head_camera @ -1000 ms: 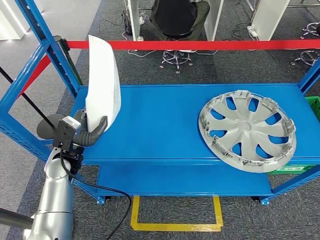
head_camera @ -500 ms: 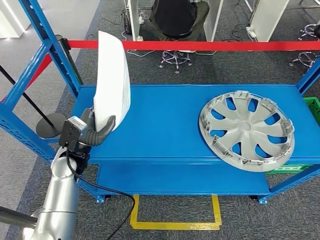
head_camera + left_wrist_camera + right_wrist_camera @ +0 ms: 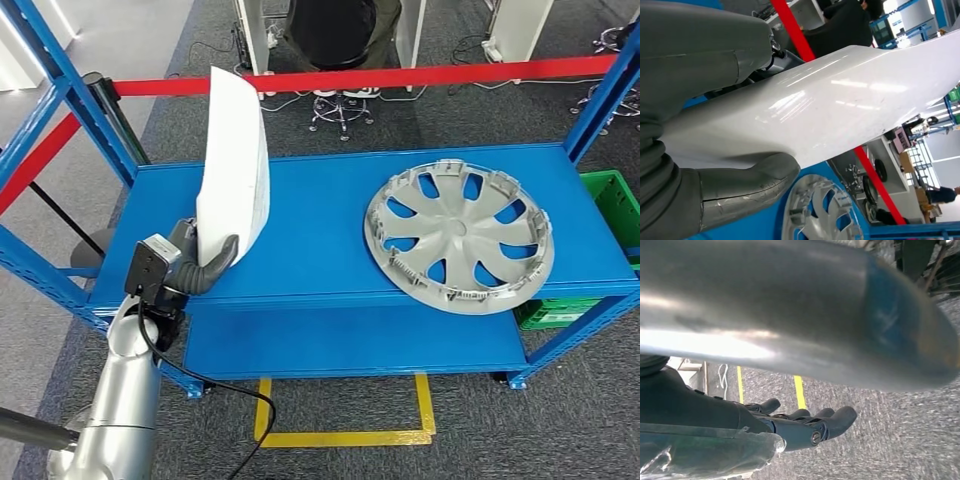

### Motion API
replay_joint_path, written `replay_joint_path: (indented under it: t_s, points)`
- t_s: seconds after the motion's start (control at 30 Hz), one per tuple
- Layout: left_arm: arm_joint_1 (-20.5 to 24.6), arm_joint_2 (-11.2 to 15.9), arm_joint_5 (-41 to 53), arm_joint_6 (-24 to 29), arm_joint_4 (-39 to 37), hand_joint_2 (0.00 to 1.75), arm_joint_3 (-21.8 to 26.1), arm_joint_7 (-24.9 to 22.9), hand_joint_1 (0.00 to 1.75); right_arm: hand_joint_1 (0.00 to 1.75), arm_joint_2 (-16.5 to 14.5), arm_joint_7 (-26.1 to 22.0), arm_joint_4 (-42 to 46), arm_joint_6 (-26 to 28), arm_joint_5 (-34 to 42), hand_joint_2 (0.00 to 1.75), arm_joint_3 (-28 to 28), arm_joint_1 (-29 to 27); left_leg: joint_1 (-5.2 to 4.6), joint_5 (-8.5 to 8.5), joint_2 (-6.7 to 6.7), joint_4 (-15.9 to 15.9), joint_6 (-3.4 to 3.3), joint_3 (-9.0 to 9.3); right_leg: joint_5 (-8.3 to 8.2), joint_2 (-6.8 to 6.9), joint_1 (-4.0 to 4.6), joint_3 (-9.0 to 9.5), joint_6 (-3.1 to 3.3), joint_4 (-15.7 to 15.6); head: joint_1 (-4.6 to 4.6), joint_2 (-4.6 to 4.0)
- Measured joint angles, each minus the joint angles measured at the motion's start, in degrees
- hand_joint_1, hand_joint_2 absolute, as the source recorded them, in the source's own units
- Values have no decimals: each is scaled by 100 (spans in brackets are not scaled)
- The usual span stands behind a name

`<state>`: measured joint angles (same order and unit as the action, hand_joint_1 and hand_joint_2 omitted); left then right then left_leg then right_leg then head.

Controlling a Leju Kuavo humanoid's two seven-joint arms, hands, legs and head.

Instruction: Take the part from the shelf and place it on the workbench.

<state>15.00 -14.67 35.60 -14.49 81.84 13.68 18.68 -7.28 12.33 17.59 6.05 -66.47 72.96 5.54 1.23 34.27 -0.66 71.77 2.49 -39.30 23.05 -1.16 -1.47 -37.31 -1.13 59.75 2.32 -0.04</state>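
The left hand (image 3: 202, 262) pinches the white part (image 3: 234, 160) by its lower edge, left of centre, holding it upright above the counter (image 3: 324, 235), likely for clearance. The right hand (image 3: 806, 427) hangs spread, holding nothing.

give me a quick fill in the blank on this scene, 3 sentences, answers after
1. The left hand holds a ____ panel upright.
2. The hubcap lies on the ____ shelf.
3. A ____ tape stretches behind the shelf.

Missing words: white; blue; red
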Motion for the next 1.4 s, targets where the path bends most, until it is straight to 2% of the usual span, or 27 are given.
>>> replay_joint_path:
  t_s: [0.03, 0.07, 0.2, 0.23, 0.33, 0.37, 0.4, 0.47, 0.5, 0.53, 0.6, 0.63, 0.7, 0.73, 0.8, 0.87, 0.9, 1.0, 1.03, 1.07, 1.1, 1.17, 1.23, 1.27, 1.33, 1.37, 1.4]
  points:
    - [-3, 3, -2, 0, -10, 175, 0, -1, 175, 0, 0, 0, 0, -9, -1, 0, 0, 0, -11, 64, 4, 159, -26, -13, -46, -3, 12, -57, 6, 0, 0, 0]
    - [-4, 6, -6, 0, -18, 175, -3, -2, 175, 0, 0, 0, 0, -23, -1, 0, 0, 1, -25, 23, 5, 92, -61, 88, -96, -10, 24, -115, 7, 0, -1, 0]
    - [26, 21, -53, 19, -24, 175, -60, -11, 175, 0, -3, -5, -4, -85, -7, 0, 0, 17, -112, -379, 56, -1299, -207, 1013, -300, -46, 45, -279, -67, -11, -2, 0]
    - [32, 24, -68, 27, -25, 175, -77, -13, 175, 0, -4, -3, -5, -93, -11, 0, 0, 18, -132, -408, 70, -1460, -212, 1093, -356, -46, 43, -291, -105, -34, -3, 0]
    - [25, 36, -110, 44, -36, 175, -91, -16, 175, 0, -4, 18, -11, -98, -28, 0, 0, -3, -158, -570, 59, -1528, -265, 1011, -490, -34, 19, -304, -221, -156, -7, 0]
    - [23, 38, -121, 46, -39, 175, -93, -16, 175, 0, -4, 26, -13, -99, -33, 0, 0, -13, -151, -645, 49, -1544, -309, 961, -387, -14, 18, -343, -248, -107, -12, 0]
    - [23, 38, -129, 46, -42, 175, -97, -16, 175, 0, -5, 31, -14, -103, -38, 0, 0, -23, -140, -722, 39, -1560, -346, 899, -170, 11, 21, -411, -270, 70, -22, 0]
    - [14, 39, -136, 46, -46, 175, -98, -16, 175, 0, -8, 35, -17, -109, -44, 0, 0, -27, -144, -851, 24, -1561, -399, 755, 441, 57, 27, -595, -302, 787, -35, 0]
    - [6, 41, -136, 46, -51, 175, -97, -16, 175, 0, -9, 34, -19, -110, -45, 0, 0, -27, -154, -912, 16, -1559, -409, 680, 648, 64, 30, -660, -315, 1181, -38, 0]
    - [-3, 43, -136, 46, -58, 175, -96, -16, 175, 0, -9, 33, -20, -112, -45, 0, 0, -25, -166, -974, 7, -1556, -415, 603, 721, 65, 33, -664, -321, 1457, -37, 0]
    - [-18, 54, -140, 47, -70, 175, -93, -16, 175, 0, -9, 21, -20, -137, -46, 0, 0, -22, -184, -1091, -4, -1549, -407, 455, 539, 67, 43, -375, -306, 1407, -37, 0]
    - [-20, 62, -148, 48, -74, 175, -91, -16, 175, 0, -9, 3, -20, -166, -49, 0, -2, -16, -190, -1145, -6, -1542, -395, 391, 422, 74, 49, -72, -286, 1075, -37, 0]
    - [-19, 82, -198, 44, -77, 175, -89, -16, 175, 0, -9, -49, -20, -235, -57, 0, -9, 8, -209, -1235, -14, -1525, -351, 305, 445, 101, 74, 571, -235, 229, -30, 0]
    - [-16, 89, -258, 26, -79, 175, -88, -14, 175, 0, -9, -70, -22, -259, -65, 0, -14, 20, -214, -1277, -21, -1521, -326, 289, 511, 109, 87, 752, -208, -64, -28, 0]
    - [-13, 95, -436, -39, -84, 175, -84, -4, 175, 0, -12, -93, -27, -279, -83, 0, -20, 27, -212, -1367, -32, -1535, -267, 276, 529, 103, 103, 787, -137, -237, -24, 0]
    - [-14, 103, -557, -89, -87, 175, -77, 5, 175, 0, -15, -91, -39, -273, -95, 0, -22, 24, -203, -1286, -8, -1500, -191, 217, 420, 106, 85, 707, -50, -255, -21, 0]
    - [-16, 114, -570, -91, -87, 175, -74, 5, 175, 0, -16, -89, -44, -259, -96, 0, -22, 25, -195, -1094, 8, -1369, -148, 153, 348, 111, 70, 649, -13, -265, -7, 0]
    - [-22, 142, -556, -68, -88, 175, -75, 5, 175, 0, -13, -88, -48, -195, -106, 0, -22, 26, -140, -271, 34, -333, -45, -149, 131, 110, 55, 389, 22, -262, 26, 0]
    - [-29, 144, -554, -62, -88, 175, -77, 5, 175, 0, -14, -89, -48, -183, -109, 0, -22, 23, -122, -169, 36, -7, -22, -197, 63, 109, 48, 297, 10, -259, 25, 0]
    - [-34, 147, -554, -59, -88, 175, -78, 5, 175, 0, -14, -89, -48, -177, -110, 0, -22, 19, -104, -204, 37, 157, -1, -166, -3, 108, 36, 209, -8, -256, 26, 0]
    - [-38, 148, -552, -57, -88, 175, -79, 5, 175, 0, -15, -90, -49, -174, -111, 0, -22, 18, -85, -344, 39, 114, 22, -37, -64, 107, 18, 128, -30, -253, 25, 0]
    - [-36, 154, -552, -55, -88, 175, -83, 5, 175, 0, -11, -98, -46, -141, -115, 0, -22, 20, -30, -609, 50, -501, 77, 503, -183, 96, -18, -15, -98, -241, 34, 0]
    - [-41, 160, -554, -47, -84, 175, -86, 5, 175, 0, -4, -155, -40, -55, -108, 0, -22, 25, 0, -555, 84, -1304, 55, 1064, -299, 79, -26, -111, -188, -223, 48, 0]
    - [-53, 163, -555, -43, -81, 175, -87, 4, 175, 0, -1, -190, -37, -14, -96, 0, -22, 25, -5, -486, 99, -1531, 11, 1200, -361, 73, -25, -135, -233, -230, 58, 0]
    - [-93, 173, -559, -42, -80, 175, -76, -4, 175, 0, -1, -209, -37, -1, -66, 0, -22, 10, -24, -492, 95, -1603, -118, 1162, -477, 70, -39, -163, -318, -280, 57, 0]
    - [-108, 177, -562, -44, -80, 175, -69, -10, 175, 0, 0, -184, -37, -21, -57, 0, -22, -5, -28, -542, 85, -1592, -178, 1110, -428, 78, -47, -195, -347, -263, 51, 0]
    - [-117, 180, -569, -48, -81, 175, -62, -15, 175, 0, -1, -147, -37, -40, -52, 0, -22, -18, -31, -603, 75, -1587, -239, 1047, -265, 85, -46, -249, -364, -141, 41, 0]
